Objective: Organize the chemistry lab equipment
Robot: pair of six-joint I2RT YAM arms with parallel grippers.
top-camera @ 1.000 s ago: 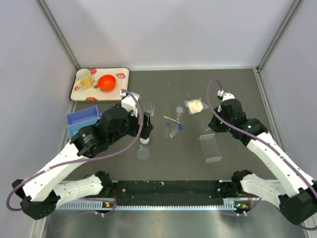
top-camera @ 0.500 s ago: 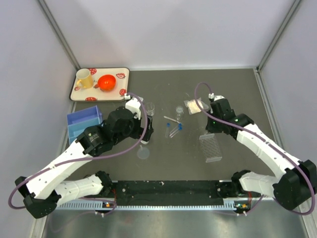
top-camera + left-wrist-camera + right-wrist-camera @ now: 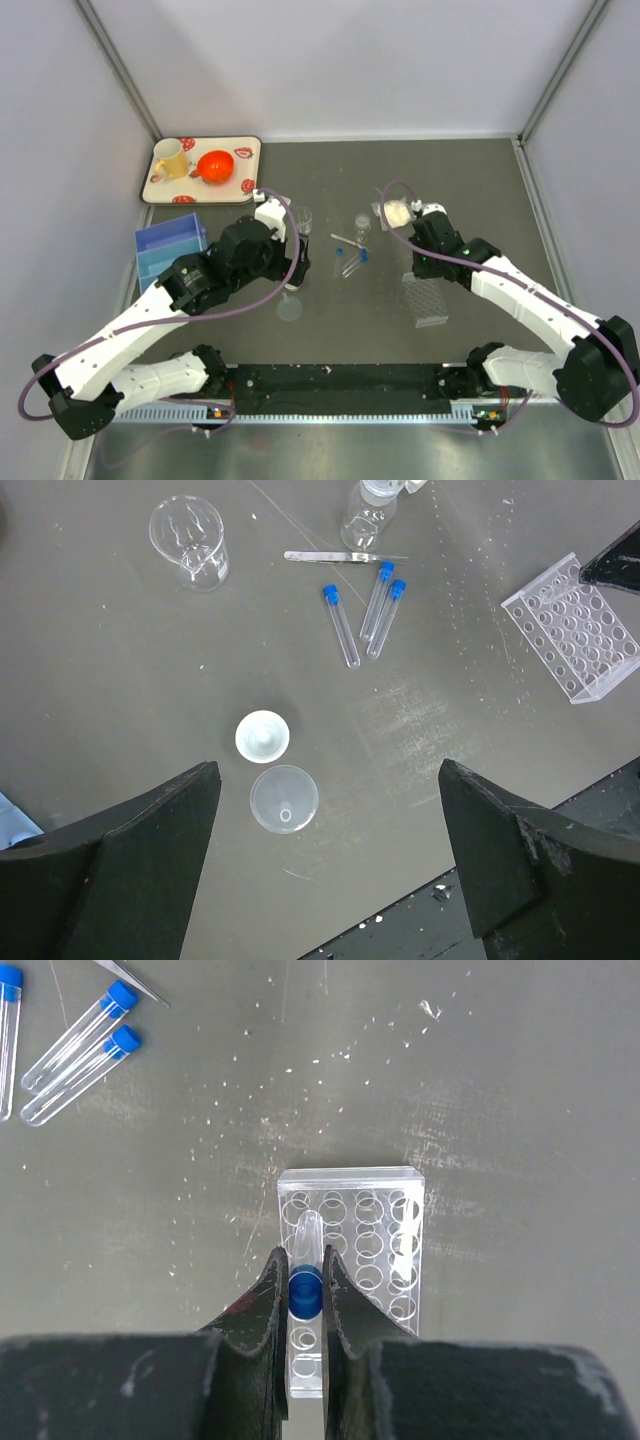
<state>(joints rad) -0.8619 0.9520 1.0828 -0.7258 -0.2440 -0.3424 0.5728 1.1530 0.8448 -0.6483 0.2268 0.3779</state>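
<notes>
Wrist-only: R gripper [image 3: 303,1265] pinching tube [image 3: 308,1232] over rack [image 3: 386,1210].

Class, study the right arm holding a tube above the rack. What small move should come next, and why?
Probably lower the right gripper straight down, easing the blue-capped tube into a hole of the clear tube rack. The jaws are shut on the tube, its tip hangs over an edge column of holes, and three more tubes lie on the table.
</notes>
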